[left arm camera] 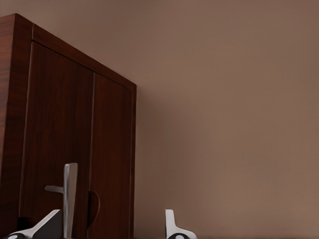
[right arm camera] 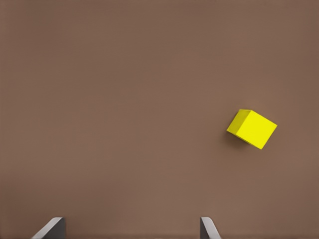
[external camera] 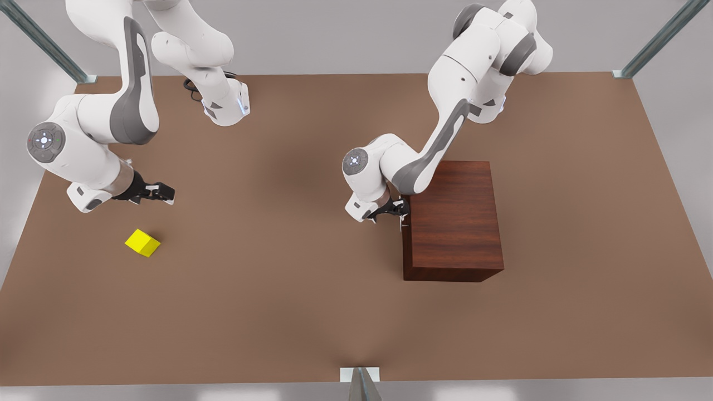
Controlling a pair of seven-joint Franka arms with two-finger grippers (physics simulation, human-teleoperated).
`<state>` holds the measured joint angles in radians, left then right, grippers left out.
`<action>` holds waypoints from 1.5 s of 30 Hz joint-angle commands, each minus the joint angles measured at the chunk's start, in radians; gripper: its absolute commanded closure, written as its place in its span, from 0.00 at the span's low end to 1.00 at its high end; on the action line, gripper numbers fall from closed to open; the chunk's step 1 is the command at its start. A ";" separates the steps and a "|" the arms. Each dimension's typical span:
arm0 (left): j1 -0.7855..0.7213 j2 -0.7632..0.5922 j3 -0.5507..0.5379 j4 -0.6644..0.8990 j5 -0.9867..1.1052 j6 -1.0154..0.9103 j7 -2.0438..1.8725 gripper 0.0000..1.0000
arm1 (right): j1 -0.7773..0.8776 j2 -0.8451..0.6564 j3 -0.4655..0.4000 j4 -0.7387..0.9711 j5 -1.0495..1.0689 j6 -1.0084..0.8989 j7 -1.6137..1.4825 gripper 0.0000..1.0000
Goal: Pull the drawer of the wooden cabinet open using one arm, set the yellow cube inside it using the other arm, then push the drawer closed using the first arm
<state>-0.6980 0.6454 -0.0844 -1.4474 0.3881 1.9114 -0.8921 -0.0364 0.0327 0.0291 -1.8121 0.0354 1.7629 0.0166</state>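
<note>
The wooden cabinet stands on the front view's right half of the table. Its drawer sits flush in the face that looks toward the front view's left. My left gripper is right at that face, open, and the silver handle stands between its fingertips, close to one of them. The yellow cube lies on the table at the front view's left. My right gripper hovers open a little behind and above the yellow cube, with nothing between its fingers.
The brown table is bare between the cube and the cabinet. Metal frame posts stand at the front edge and at the back corners. Both arm bases are at the table's back edge.
</note>
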 commanded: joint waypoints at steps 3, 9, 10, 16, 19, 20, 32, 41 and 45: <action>0.000 0.007 0.002 -0.015 0.015 0.055 -0.064 0.00 | -0.026 0.000 0.000 0.000 0.000 0.000 0.000 0.00; -0.014 0.011 0.000 -0.011 0.014 0.064 -0.111 0.00 | -0.026 0.000 0.000 0.000 0.000 0.000 0.000 0.00; -0.023 0.011 0.002 -0.010 0.015 0.063 -0.111 0.00 | -0.026 0.000 0.000 0.000 0.000 0.000 0.000 0.00; -0.058 0.011 0.002 -0.007 0.020 0.058 -0.113 0.00 | -0.026 0.000 0.000 0.002 0.000 0.000 0.000 0.00; -0.066 0.011 0.002 -0.002 0.021 0.058 -0.113 0.00 | -0.026 0.000 0.000 0.002 0.000 0.000 0.000 0.00; -0.069 0.013 0.002 -0.002 0.021 0.058 -0.113 0.00 | -0.026 0.000 0.000 0.002 0.000 0.000 0.000 0.00; -0.087 0.023 0.002 0.007 0.023 0.070 -0.126 0.00 | -0.026 0.001 0.000 0.002 0.000 0.000 0.000 0.00; -0.103 0.045 0.000 0.038 0.021 0.074 -0.139 0.00 | -0.026 0.001 0.000 0.002 0.000 0.000 0.000 0.00; -0.104 0.056 0.000 0.053 0.020 0.074 -0.145 0.00 | -0.026 0.001 0.000 0.004 0.000 0.000 0.000 0.00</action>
<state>-0.8020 0.7015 -0.0841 -1.3985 0.4074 1.9849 -1.0106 -0.0626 0.0346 0.0290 -1.8096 0.0345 1.7629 0.0178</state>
